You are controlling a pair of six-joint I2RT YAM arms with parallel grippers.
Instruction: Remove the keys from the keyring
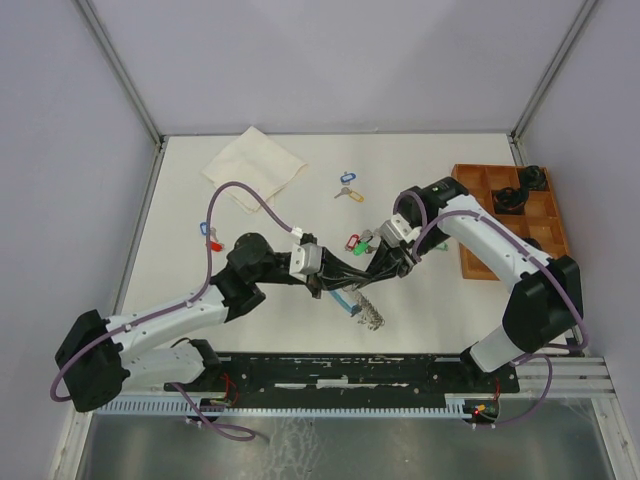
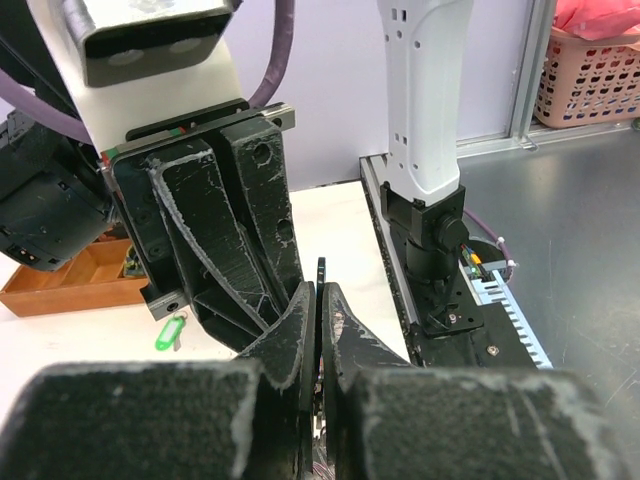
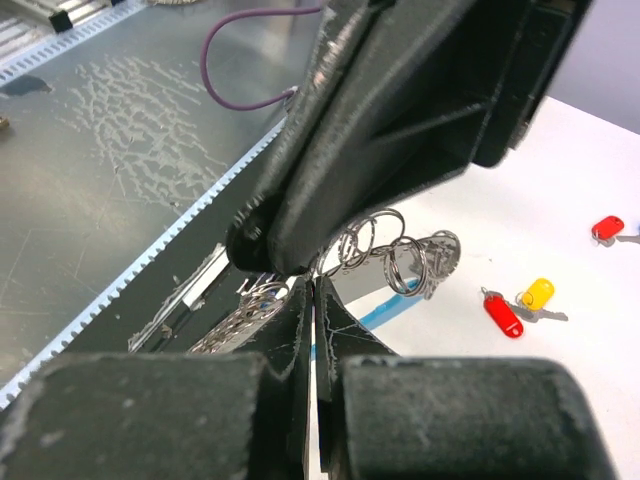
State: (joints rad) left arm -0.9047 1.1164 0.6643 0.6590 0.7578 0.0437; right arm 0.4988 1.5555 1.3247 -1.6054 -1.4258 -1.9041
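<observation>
My two grippers meet tip to tip above the table's middle. The left gripper (image 1: 338, 272) (image 2: 322, 295) is shut on a thin dark flat piece seen edge-on, apparently a key. The right gripper (image 1: 380, 265) (image 3: 314, 285) is shut at the keyring, with nothing clearly visible between its pads. The keyring's light-blue band (image 1: 345, 300) (image 3: 385, 312) and bunched beaded chain (image 1: 370, 316) (image 3: 245, 310) hang below the tips. Several split rings (image 3: 390, 255) dangle beside them. Loose tagged keys lie on the table: red and green (image 1: 355, 242), yellow (image 1: 347, 194), blue (image 1: 347, 177), red (image 1: 208, 230).
A folded beige cloth (image 1: 255, 165) lies at the back left. A wooden compartment tray (image 1: 510, 215) with dark items stands at the right. A green tag (image 2: 170, 333) lies near the right gripper. Red (image 3: 503, 313) and yellow (image 3: 537, 293) tags lie beyond the ring.
</observation>
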